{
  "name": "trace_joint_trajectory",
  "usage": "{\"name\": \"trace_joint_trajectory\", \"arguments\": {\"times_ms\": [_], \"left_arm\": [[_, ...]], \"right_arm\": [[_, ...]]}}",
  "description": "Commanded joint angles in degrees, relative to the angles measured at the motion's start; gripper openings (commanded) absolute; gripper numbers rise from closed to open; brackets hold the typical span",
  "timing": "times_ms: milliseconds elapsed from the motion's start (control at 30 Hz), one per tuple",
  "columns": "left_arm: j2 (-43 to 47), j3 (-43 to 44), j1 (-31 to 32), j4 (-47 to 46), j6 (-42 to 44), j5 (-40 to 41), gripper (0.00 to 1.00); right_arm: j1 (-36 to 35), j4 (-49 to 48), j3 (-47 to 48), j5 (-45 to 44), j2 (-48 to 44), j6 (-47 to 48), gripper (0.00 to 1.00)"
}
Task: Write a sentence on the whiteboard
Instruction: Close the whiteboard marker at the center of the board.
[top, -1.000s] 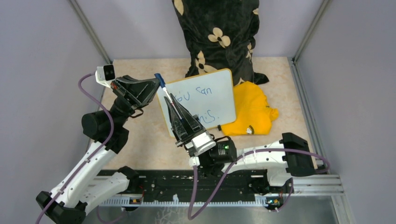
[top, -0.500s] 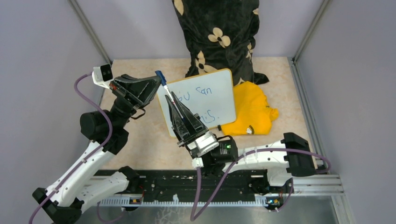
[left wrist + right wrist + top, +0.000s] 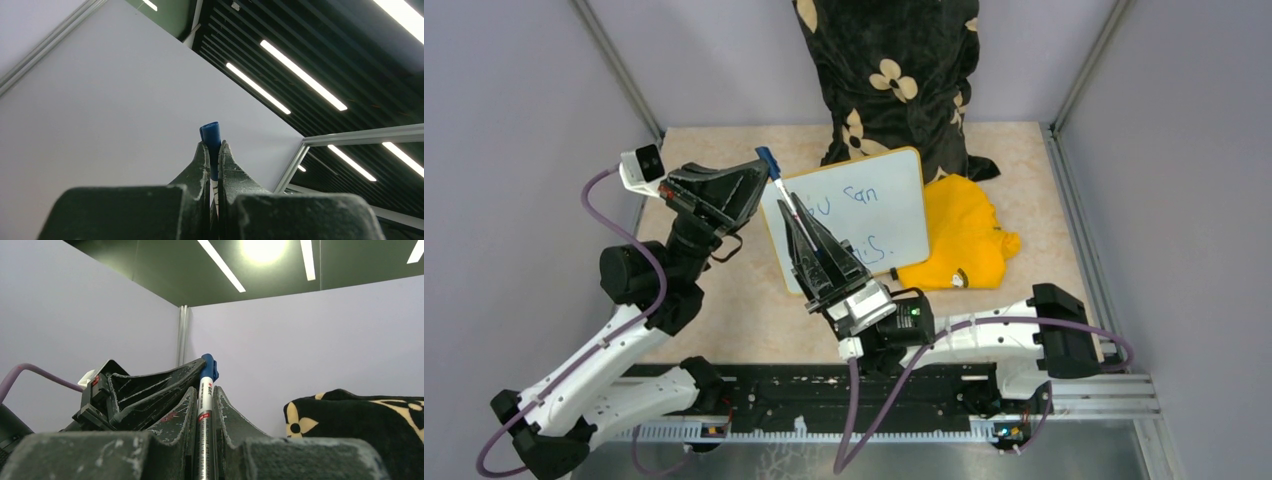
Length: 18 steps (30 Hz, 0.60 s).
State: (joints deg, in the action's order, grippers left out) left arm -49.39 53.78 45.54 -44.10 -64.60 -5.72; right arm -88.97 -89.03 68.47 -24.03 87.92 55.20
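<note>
The whiteboard (image 3: 886, 222) lies on the beige table, tilted. The sentence (image 3: 861, 195) shows in blue as partial words on two lines; my right arm hides its left part. Above the board's left edge, a white marker (image 3: 782, 192) with a blue cap (image 3: 768, 162) is held by both grippers. My left gripper (image 3: 760, 178) is shut on the cap (image 3: 211, 136). My right gripper (image 3: 790, 210) is shut on the barrel (image 3: 205, 407). In the left wrist view, the cap pokes out above the left gripper (image 3: 212, 148). In the right wrist view, the right gripper (image 3: 205, 389) faces upward.
A yellow cloth (image 3: 964, 240) lies against the board's right edge. A black floral fabric bundle (image 3: 889, 70) stands behind the board at the back wall. Grey walls close in the table on three sides.
The left arm's wrist has risen slightly, and the right wrist shifted a little. Both grippers still hold the marker at the same spot.
</note>
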Motion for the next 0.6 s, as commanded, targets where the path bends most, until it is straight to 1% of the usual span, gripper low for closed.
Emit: {"name": "trace_joint_trajectory", "arguments": {"times_ms": [0, 67, 100, 167, 300, 400, 533, 567], "left_arm": [[-2.3, -5.7, 5.0, 13.3, 3.0, -21.3, 0.0], [-1.1, -6.8, 5.0, 13.0, 3.3, -19.5, 0.0], [-0.4, -7.2, 5.0, 12.7, 3.3, -18.5, 0.05], [0.7, -7.8, 5.0, 12.0, 3.4, -16.9, 0.17], [3.1, -8.6, 5.0, 12.9, 4.6, -12.7, 0.46], [4.5, -9.7, 5.0, 12.7, 4.8, -10.1, 0.61], [5.8, -9.7, 5.0, 12.8, 5.9, -8.9, 0.79], [6.0, -9.5, 5.0, 12.9, 6.3, -8.6, 0.83]], "right_arm": [[2.3, -9.1, 1.3, 2.3, 2.1, -5.0, 0.0], [2.2, -8.9, 0.0, 2.4, 1.0, -5.5, 0.0], [2.2, -8.8, -0.6, 2.5, 0.5, -5.6, 0.0], [1.9, -8.7, -1.9, 2.4, -0.3, -5.5, 0.0], [1.2, -9.3, -3.3, 2.3, -0.9, -3.9, 0.0], [0.7, -9.6, -4.2, 2.2, -1.4, -3.3, 0.0], [0.4, -9.6, -5.6, 2.0, -2.5, -3.2, 0.0], [0.4, -9.6, -5.8, 2.0, -2.8, -3.3, 0.0]]}}
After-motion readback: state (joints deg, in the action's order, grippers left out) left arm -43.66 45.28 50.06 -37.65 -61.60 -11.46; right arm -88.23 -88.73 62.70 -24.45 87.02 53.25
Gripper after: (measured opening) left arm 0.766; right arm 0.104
